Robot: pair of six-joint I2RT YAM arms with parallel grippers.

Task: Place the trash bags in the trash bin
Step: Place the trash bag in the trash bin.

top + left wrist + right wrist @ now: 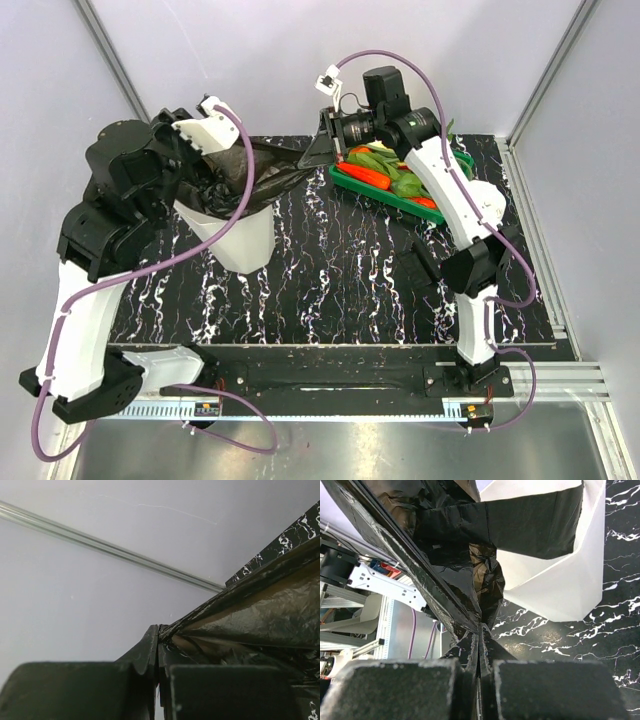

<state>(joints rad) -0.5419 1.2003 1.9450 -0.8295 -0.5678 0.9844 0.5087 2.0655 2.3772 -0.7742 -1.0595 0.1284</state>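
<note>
While both sets of jaws clamp its opposite edges, the glossy, crinkled black trash bag (272,166) stretches taut above the trash bin (245,242), between left gripper (159,672) and right gripper (480,667); part droops inside it.

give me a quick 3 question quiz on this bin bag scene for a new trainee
1. True or false: in the top view, the green tray sits to the left of the white bin.
2. What does the right gripper hold? A) a carrot B) the black bag C) nothing
3. Fill in: the left gripper is ____ on the bag's film.

Key: 1 false, the tray is to the right of the bin. 2 B. 3 shut.
</note>
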